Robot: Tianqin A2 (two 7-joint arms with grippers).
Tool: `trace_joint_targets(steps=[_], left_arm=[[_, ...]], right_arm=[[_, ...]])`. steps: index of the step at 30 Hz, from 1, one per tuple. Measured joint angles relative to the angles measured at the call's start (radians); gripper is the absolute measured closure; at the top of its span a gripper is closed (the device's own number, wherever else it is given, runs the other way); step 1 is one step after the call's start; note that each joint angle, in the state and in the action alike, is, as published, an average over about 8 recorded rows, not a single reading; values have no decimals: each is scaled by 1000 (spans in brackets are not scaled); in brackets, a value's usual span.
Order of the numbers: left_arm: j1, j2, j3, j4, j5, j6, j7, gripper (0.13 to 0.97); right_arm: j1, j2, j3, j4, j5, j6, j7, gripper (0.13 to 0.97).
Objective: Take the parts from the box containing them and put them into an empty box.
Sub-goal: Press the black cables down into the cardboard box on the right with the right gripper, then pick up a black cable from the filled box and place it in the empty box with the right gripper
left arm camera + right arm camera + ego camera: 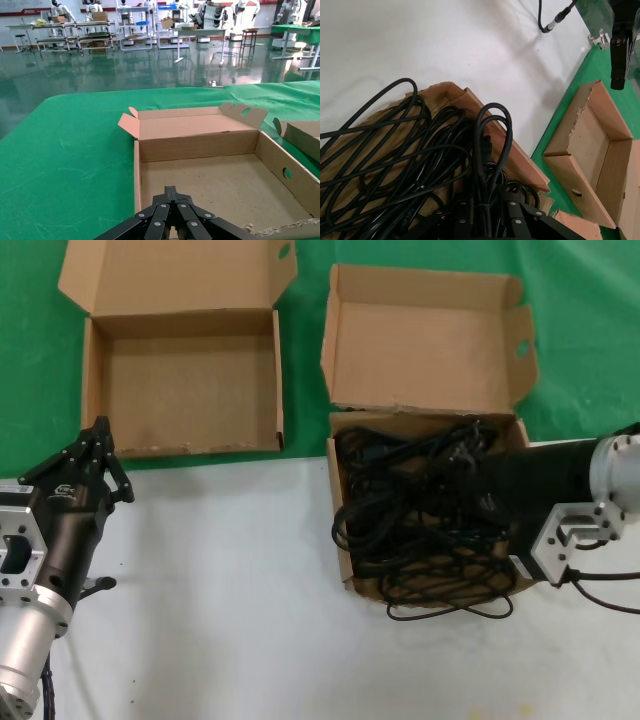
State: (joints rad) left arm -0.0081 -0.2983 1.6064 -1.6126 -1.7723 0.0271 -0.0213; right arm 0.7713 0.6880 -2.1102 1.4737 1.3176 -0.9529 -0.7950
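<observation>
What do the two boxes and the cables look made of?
Both the empty box and the cable box look like matte brown cardboard, with fold creases and ragged torn edges. The cables seem rubber- or plastic-sheathed: smooth black, slightly glossy, bending in loose loops.

Bright, even overhead light w/ soft shadows, floor (125,65) glare in left wrist view, all sharp.

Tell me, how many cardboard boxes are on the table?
2. The empty box sits on the robot's left on the green cloth; the box of black power cables sits on its right.
</observation>
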Motion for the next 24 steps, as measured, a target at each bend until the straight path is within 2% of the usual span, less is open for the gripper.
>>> trace_joint_targets(steps=[4,13,24], left_arm=[[0,0,0,0,0,0,0,952],[0,0,0,0,0,0,0,952],[0,0,0,0,0,0,0,952]], right_arm=[[2,-7,-10,-3,-16,9,10,829],[2,-9,-20,5,-39,18,39,913],[44,0,7,85,-51,10,145,922]])
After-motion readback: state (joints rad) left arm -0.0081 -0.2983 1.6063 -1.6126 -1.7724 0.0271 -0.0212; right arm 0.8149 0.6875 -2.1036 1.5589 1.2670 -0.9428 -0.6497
